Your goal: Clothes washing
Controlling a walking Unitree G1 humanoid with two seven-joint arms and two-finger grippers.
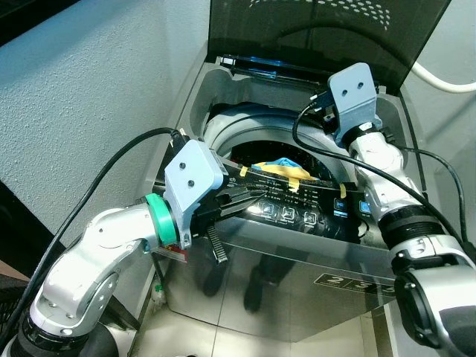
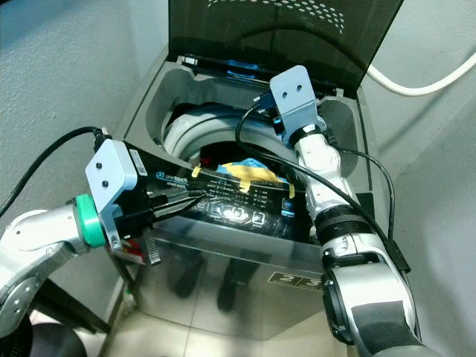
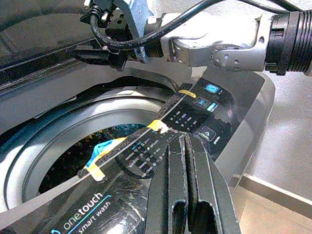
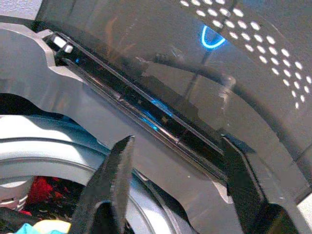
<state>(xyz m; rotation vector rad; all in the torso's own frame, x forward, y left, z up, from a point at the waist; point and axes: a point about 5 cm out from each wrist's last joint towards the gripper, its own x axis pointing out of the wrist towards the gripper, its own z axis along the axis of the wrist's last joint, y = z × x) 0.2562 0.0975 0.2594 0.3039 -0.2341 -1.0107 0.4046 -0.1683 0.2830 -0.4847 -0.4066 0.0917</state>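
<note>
Now left tool [image 3: 185, 141] closed, touching control panel [image 3: 195, 114]

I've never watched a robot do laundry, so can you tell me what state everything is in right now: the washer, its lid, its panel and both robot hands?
Washer lid: raised, standing open.
Drum: loaded, clothes inside.
Control panel: lit, blue icons glowing.
Left gripper: shut, fingertips at the control panel.
Right gripper: open, up near the lid hinge.
</note>
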